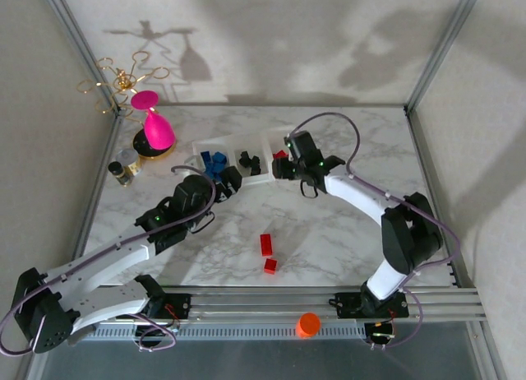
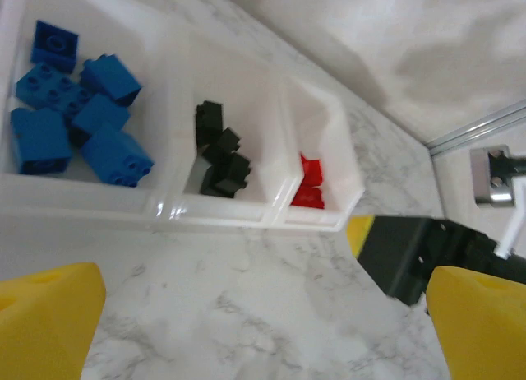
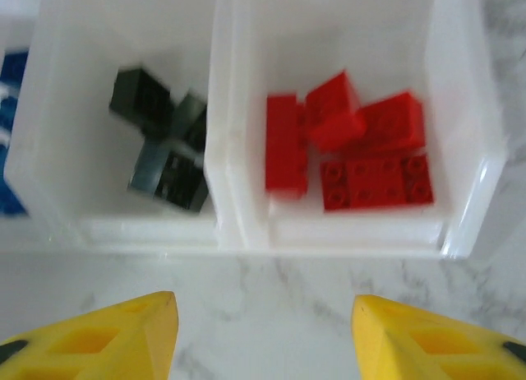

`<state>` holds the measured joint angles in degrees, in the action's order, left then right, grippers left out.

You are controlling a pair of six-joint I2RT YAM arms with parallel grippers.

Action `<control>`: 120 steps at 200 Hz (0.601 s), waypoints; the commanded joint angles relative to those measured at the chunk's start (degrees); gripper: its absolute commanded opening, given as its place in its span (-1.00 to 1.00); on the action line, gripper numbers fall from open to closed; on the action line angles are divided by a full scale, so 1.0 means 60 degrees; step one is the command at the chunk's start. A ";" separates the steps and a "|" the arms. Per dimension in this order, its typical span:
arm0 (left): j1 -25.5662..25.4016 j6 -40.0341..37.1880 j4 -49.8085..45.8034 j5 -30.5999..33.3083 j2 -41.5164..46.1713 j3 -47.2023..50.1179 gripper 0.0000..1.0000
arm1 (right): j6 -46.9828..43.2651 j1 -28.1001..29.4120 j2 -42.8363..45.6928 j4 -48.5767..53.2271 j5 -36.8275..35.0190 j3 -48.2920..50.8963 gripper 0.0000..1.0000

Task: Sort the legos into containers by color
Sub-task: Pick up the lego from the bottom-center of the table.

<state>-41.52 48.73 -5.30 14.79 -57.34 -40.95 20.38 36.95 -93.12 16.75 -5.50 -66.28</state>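
- At 6 o'clock from the tray of three clear bins point(image 1: 256, 181), two red legos lie on the marble table point(image 1: 345, 224): a long red brick point(image 1: 265, 244) and a small red brick point(image 1: 270, 266) just beside it, nearer the arm bases
- From above, the long red brick's long side runs from 12 to 6 o'clock
- The right gripper point(image 3: 263, 339) hangs at the near wall of the red bin point(image 3: 460, 150), fingers apart and empty
- The left gripper point(image 2: 263, 331) sits in front of the tray, fingers wide apart and empty
- Both grippers look about as near to the loose bricks, but the red bin is on the right gripper's side, so I think that arm should fetch them
- There is bare table all round the bricks, with the left arm off at 9 o'clock
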 commanded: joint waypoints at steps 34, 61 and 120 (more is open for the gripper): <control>0.0079 0.0662 -0.0851 0.0228 0.0892 0.1146 0.99 | 0.1486 0.1893 0.0857 0.0242 -0.0426 0.1810 0.24; 0.0079 0.0898 -0.1118 0.0415 0.1301 0.1525 0.99 | 0.2141 0.2856 0.0768 0.0253 -0.0586 0.2095 0.33; 0.0079 0.1150 -0.1511 0.0700 0.1820 0.1872 0.99 | 0.3270 0.4304 -0.0134 0.0537 -0.1083 0.2181 0.40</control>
<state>-41.52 53.78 -12.14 16.64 -47.75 -30.98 35.51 60.18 -90.80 17.80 -8.86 -53.95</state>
